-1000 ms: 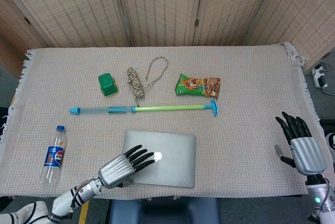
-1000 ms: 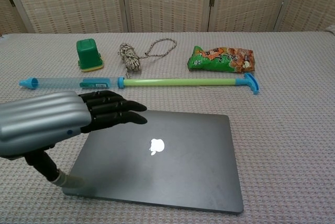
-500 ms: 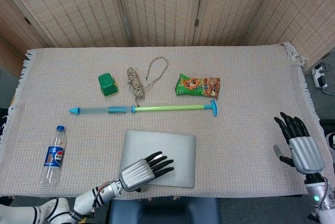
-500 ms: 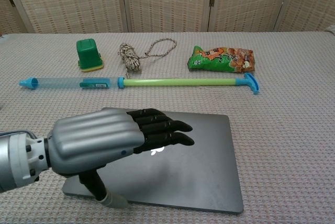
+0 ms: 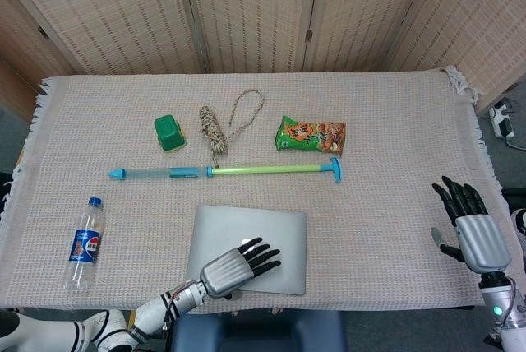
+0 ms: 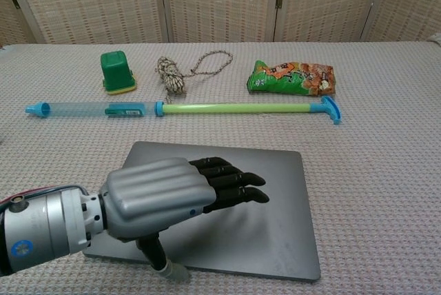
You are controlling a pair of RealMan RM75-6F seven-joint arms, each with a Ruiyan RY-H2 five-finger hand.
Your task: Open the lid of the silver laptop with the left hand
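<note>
The left hand (image 6: 172,195), fingers spread, holds nothing above the closed silver laptop (image 6: 275,219) at lower centre. The right hand (image 5: 471,229), lower right, is likewise spread and empty. The green cup (image 6: 116,71), upper left, stands on its yellow base; contents unclear.

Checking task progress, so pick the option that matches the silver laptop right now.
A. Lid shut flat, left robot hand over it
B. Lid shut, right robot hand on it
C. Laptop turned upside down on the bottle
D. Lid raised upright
A: the silver laptop lies closed and flat, with the left robot hand stretched out above its lid.
</note>
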